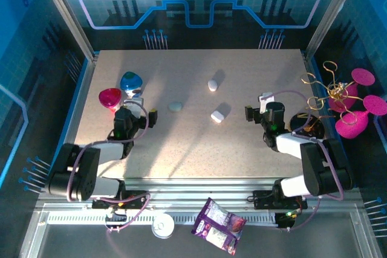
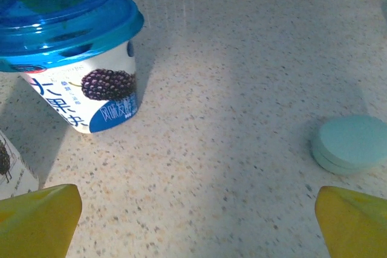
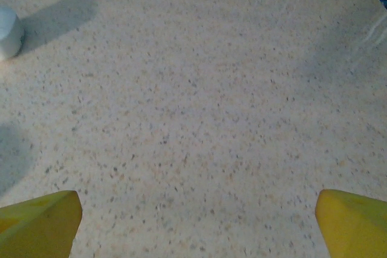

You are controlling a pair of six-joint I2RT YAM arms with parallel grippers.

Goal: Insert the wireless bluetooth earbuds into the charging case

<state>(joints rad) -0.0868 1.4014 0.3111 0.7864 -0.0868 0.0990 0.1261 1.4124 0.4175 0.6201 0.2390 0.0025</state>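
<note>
**A:** The speckled surface (image 1: 199,149) sits inside a blue-lit cell. What's nearest?

**B:** A purple bag (image 1: 217,225) on the rail in front of the arm bases. It's off the working area, so probably just clutter. Then come the two arms, low on either side.

**A:** And the jaws?

**B:** Both sets are spread wide with nothing between them. The left jaws face the mint case (image 2: 351,143), which lies just beyond their right tip. The right jaws look over bare surface, with a white case (image 3: 7,31) at the far left. I can't tell which one.

**A:** Why hang there?

**B:** My guess is they're keeping clear of the middle, ready to reach in.

**A:** Where are the earbuds?

**B:** I cannot tell. The near white case (image 1: 218,116), the mint case and the far white case (image 1: 213,84) all look shut, so the earbuds may be inside.

**A:** And farthest?

**B:** On the left, a pink cup (image 1: 110,98) and a blue cup (image 1: 131,81) stand apart from the cases.
</note>
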